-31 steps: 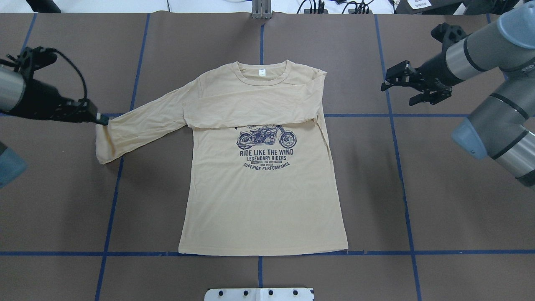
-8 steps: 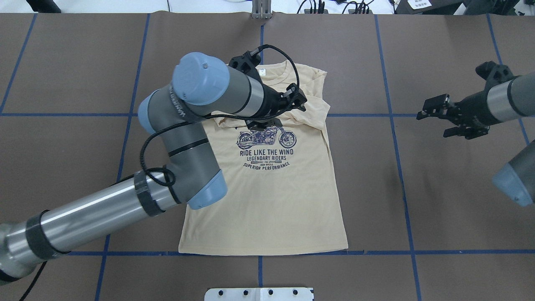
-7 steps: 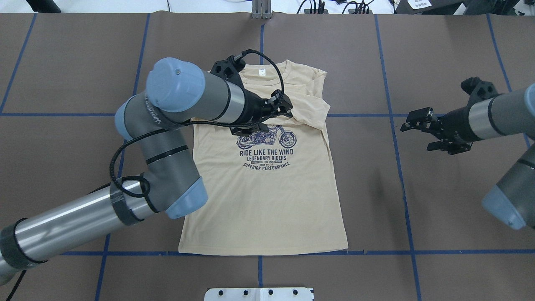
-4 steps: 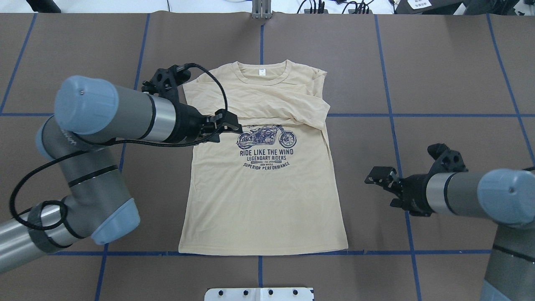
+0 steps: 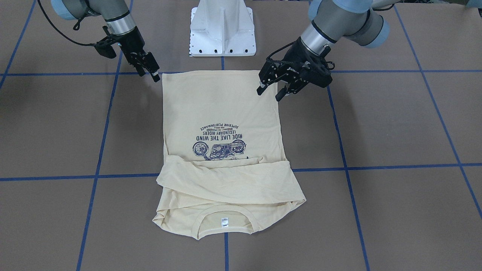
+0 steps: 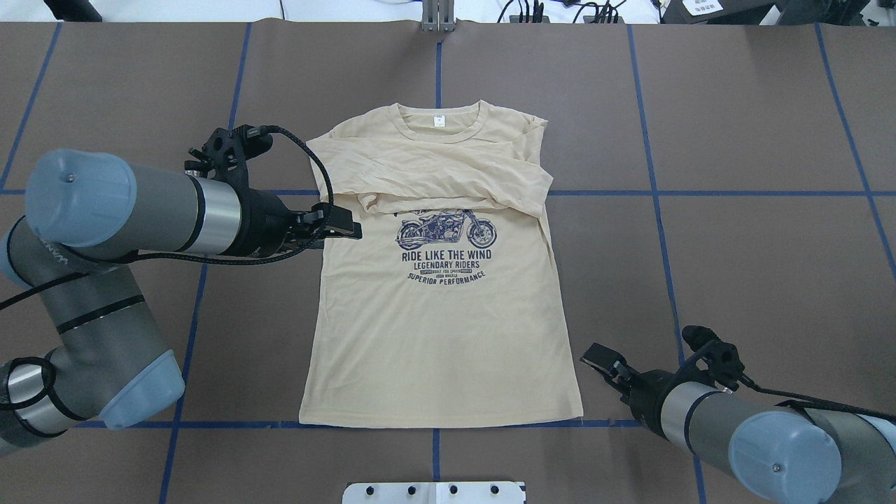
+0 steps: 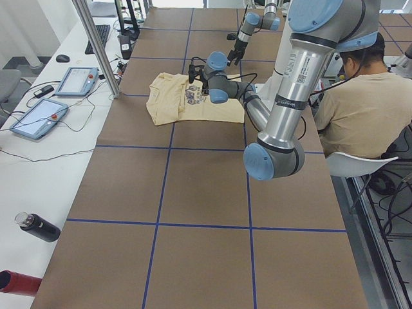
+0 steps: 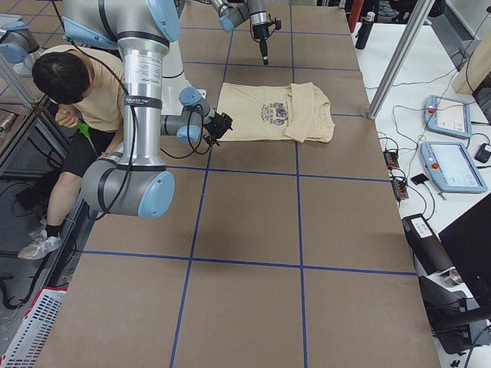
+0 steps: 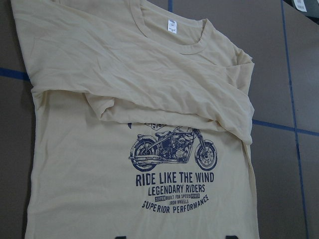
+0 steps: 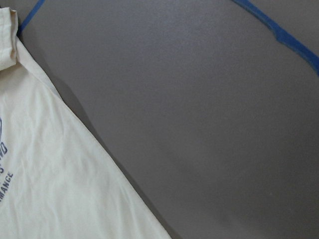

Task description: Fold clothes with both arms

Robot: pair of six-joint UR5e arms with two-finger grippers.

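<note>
Item: cream-yellow long-sleeved T-shirt (image 6: 441, 329), one, lying flat and print-up at the middle of the brown table (image 6: 770, 245); collar (image 6: 439, 133) at the far end, hem (image 6: 441, 420) at the near end along a blue tape line; both sleeves (image 6: 434, 175) lie crossed over the chest, just covering the top of the motorcycle print (image 6: 446, 241). Left gripper (image 5: 270, 92): fingers spread, holding nothing, raised over the shirt's left edge just below the folded sleeves; its wrist camera looks down on print and collar. Right gripper (image 5: 150, 76): fingers wide open, holding nothing, low over bare table just beside the near right hem corner, apart from the cloth. Step in hand, by judgement: sleeve folds look finished and the arms are placing themselves for the lengthwise body fold. Next move calls for: the left gripper to travel nearer along the left edge to its own hem corner; both grippers to drop, pinch both layers of a corner each, then lift and carry the hem toward the collar together, level and taut, so the crossed sleeves stay put
</note>
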